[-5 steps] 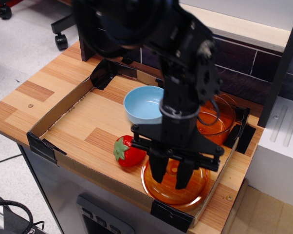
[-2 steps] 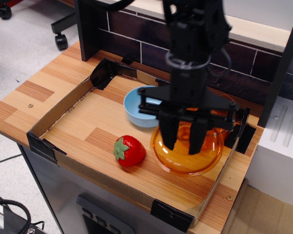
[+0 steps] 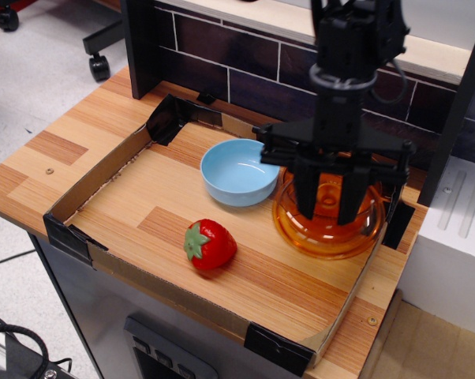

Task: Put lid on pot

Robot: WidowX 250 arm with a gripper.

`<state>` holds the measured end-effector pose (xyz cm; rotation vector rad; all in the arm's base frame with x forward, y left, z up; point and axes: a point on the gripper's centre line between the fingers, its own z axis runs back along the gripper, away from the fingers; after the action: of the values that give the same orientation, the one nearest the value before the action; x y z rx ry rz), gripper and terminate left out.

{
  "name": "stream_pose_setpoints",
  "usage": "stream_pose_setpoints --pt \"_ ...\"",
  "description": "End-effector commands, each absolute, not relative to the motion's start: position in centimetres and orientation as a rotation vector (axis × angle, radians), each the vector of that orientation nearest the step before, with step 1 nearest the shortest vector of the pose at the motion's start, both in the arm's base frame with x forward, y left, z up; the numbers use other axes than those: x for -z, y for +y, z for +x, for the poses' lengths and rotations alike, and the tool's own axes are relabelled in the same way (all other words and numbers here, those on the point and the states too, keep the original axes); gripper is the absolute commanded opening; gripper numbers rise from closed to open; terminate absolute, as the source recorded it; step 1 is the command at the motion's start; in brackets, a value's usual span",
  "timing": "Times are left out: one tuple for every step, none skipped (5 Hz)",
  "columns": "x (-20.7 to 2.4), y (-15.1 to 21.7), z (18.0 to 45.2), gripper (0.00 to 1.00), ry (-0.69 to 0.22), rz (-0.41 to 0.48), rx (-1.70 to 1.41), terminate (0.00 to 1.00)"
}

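My gripper point(image 3: 328, 207) is shut on the lid point(image 3: 327, 237), a round amber-orange dome, with its two black fingers point(image 3: 304, 197) either side of the central knob. The lid hangs just in front of the amber pot point(image 3: 377, 197) at the right of the cardboard tray. The pot is almost wholly hidden behind the lid and the gripper.
A light blue bowl point(image 3: 237, 172) stands just left of the pot, nearly touching the lid. A red toy strawberry point(image 3: 210, 245) lies in front of the bowl. The low cardboard tray point(image 3: 95, 185) walls them in. A dark brick wall point(image 3: 245, 59) is behind.
The gripper has lifted the lid from the tray's front right and carried it back and to the right, from beside the strawberry to just in front of the pot.
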<state>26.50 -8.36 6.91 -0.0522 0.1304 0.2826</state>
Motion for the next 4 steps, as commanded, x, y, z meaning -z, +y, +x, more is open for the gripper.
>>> stream_pose_setpoints --pt "-8.1 -7.7 29.9 0.0 0.132 -0.076 -0.362 0.0" --pt "-7.7 -7.2 30.5 0.0 0.151 -0.069 -0.378 0.0" --pt "-7.5 -6.7 30.7 0.0 0.156 -0.066 -0.39 0.0" --pt "-7.2 -6.2 30.8 0.0 0.161 -0.062 -0.397 0.0"
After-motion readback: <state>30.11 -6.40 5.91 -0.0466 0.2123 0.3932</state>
